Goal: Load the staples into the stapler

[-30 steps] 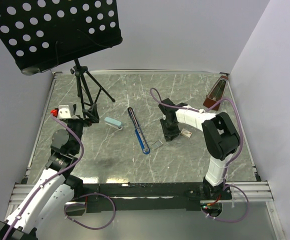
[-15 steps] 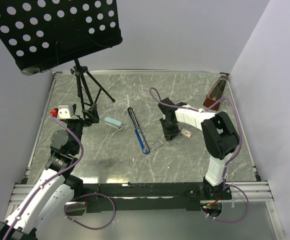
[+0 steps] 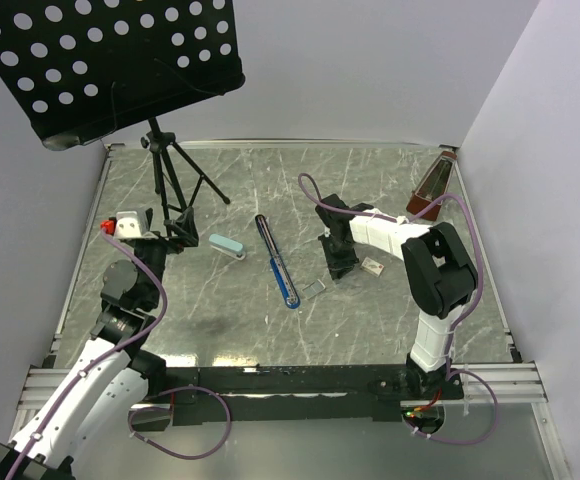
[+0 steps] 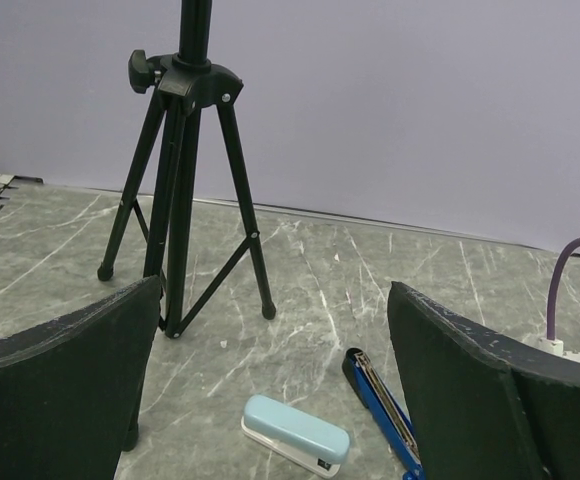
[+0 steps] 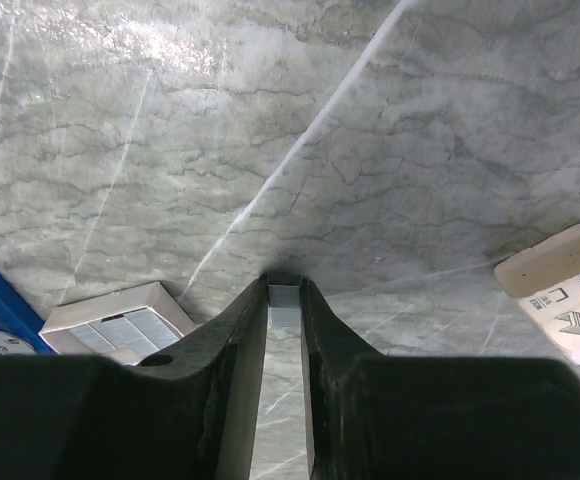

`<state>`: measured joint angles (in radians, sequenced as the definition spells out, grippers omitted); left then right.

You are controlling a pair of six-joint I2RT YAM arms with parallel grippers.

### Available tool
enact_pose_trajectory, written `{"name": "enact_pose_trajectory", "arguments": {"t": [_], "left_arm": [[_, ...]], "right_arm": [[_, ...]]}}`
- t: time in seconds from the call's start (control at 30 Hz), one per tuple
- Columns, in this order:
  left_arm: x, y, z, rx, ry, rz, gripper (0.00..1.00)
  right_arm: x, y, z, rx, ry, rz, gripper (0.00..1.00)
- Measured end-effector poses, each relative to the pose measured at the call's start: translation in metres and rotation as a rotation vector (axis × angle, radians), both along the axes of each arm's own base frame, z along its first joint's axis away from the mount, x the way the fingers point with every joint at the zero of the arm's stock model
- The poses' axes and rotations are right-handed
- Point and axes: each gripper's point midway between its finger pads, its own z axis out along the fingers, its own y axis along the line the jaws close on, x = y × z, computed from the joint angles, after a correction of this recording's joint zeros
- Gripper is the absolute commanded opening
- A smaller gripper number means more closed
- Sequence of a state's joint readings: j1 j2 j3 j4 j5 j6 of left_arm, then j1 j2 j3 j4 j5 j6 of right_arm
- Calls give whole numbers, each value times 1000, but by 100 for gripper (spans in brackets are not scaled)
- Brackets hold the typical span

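The dark blue stapler (image 3: 278,265) lies swung open flat at the table's middle; its far end shows in the left wrist view (image 4: 382,405). My right gripper (image 3: 339,262) stands just right of it, tips down on the table, shut on a small silvery strip of staples (image 5: 284,300). A whitish tray with more staples (image 5: 120,320) lies beside its left finger, also in the top view (image 3: 313,289). The printed box piece (image 3: 373,266) lies to its right (image 5: 560,290). My left gripper (image 4: 270,400) is open and empty at the far left, facing the stapler from a distance.
A light blue small stapler (image 3: 227,247) lies left of the blue one (image 4: 296,430). A black tripod (image 4: 185,170) carrying a perforated music stand (image 3: 110,60) stands at the back left. A metronome (image 3: 432,185) stands at the back right corner.
My right gripper has edged slightly away from the near edge, still pinching the staple strip. The left arm and the stapler have not moved.
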<state>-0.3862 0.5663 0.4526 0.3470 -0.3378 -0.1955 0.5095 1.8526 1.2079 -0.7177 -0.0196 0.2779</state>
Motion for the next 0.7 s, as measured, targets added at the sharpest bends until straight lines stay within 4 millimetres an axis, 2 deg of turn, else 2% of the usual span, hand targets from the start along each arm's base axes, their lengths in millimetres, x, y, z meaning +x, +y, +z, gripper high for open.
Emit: {"name": "enact_pose_trajectory", "arguments": {"t": [0.17, 0.47, 0.7], "left_arm": [[-1, 0, 2, -2, -6, -2, 99], [-4, -1, 5, -8, -19, -8, 99], [-9, -1, 12, -17, -40, -15, 100]], "right_arm": [[0, 0, 0, -1, 0, 2, 17], [0, -1, 3, -2, -4, 6, 17], [6, 3, 22, -3, -54, 15, 17]]}}
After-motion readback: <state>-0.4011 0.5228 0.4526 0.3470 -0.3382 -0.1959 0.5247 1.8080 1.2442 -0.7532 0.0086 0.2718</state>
